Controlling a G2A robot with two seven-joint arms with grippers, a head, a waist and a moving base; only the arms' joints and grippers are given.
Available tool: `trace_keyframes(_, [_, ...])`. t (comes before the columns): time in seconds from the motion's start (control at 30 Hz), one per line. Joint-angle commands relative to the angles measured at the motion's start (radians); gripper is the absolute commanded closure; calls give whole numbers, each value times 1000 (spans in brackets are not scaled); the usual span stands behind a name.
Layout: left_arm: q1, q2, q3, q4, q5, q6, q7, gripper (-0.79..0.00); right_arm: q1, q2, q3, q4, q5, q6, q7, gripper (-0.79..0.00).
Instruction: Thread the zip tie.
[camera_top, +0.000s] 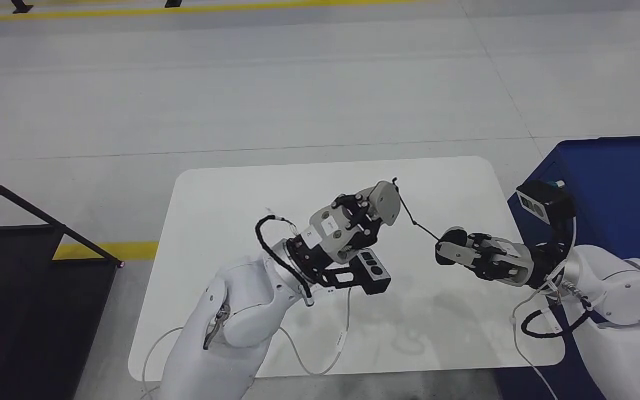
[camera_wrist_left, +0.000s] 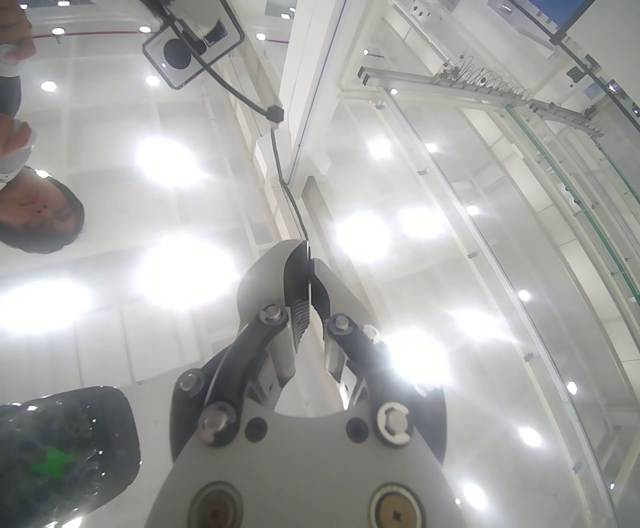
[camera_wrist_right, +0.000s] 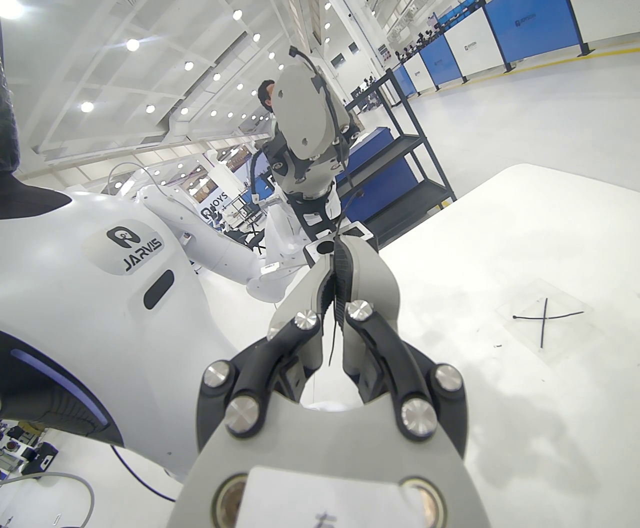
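The zip tie (camera_top: 420, 223) was stretched in the air between the two arms, above the right half of the white bench (camera_top: 250, 220). The left gripper (camera_top: 388, 195) pointed upward and away from the robot. Its jaws were shut on the tie near the head end, and the wrist view showed the ribbed pads pressed together with the thin black strap (camera_wrist_left: 289, 187) coming out of their tip. The small square head of the tie stood just past that tip. From there the strap ran along the side of the left gripper and slanted down to the right gripper (camera_top: 443, 248), which faced the left one from nearby.

The right gripper's jaws were also closed on the strap (camera_wrist_right: 346, 210), pinching it at their tip. A short length of the loose tail (camera_wrist_right: 332, 345) hung down in the gap behind the pads. No part of the tie touched the bench. On the bench surface beyond the right gripper lay a thin black cross (camera_wrist_right: 545, 320) on a clear patch, well apart from both grippers.
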Motion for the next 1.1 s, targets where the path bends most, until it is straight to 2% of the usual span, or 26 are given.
trace_keyframes(0.0, [0, 0, 0, 1, 0, -1, -2, 0, 0, 0, 0, 0, 0, 0, 0, 0])
trace_keyframes(1.07, [2, 0, -4, 5, -5, -3, 16, 0, 0, 0, 0, 0, 0, 0, 0, 0])
